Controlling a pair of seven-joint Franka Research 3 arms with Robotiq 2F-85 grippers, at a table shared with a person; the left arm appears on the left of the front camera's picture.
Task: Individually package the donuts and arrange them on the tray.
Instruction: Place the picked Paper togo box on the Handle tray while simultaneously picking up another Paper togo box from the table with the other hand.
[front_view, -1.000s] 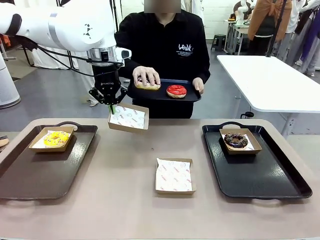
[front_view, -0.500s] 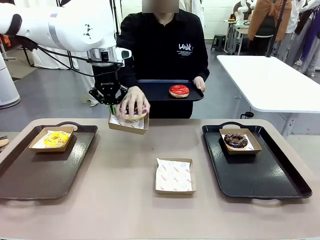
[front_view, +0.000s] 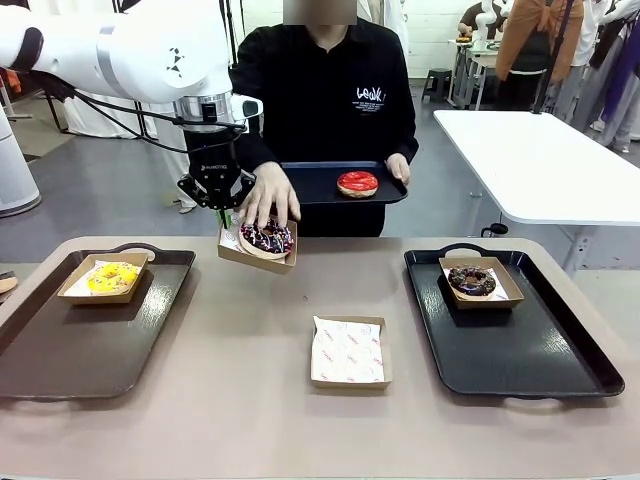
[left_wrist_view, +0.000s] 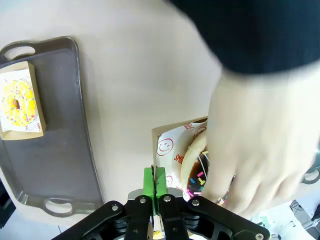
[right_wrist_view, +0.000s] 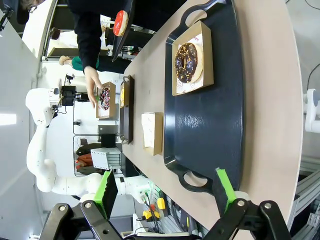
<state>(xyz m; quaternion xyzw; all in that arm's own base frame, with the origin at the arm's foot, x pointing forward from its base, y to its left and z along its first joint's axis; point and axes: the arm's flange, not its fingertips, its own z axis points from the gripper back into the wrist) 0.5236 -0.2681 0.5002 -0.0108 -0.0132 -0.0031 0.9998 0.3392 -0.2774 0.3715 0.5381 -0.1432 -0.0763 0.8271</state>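
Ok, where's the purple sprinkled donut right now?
Front view, left of centre over the table's far edge: the purple donut lies in the paper-lined box pinched by the left gripper, with the person's hand over it.

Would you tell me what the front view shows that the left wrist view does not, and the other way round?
Front view's extras: the red donut on the small tray the person holds, the chocolate donut boxed on the right tray, and an empty lined box mid-table. Left wrist view's extras: smiley prints on the held box's liner. Shared: the left gripper shut on the wall of the held box, the yellow donut boxed on the left tray, and the person's hand on the purple donut in the held box.
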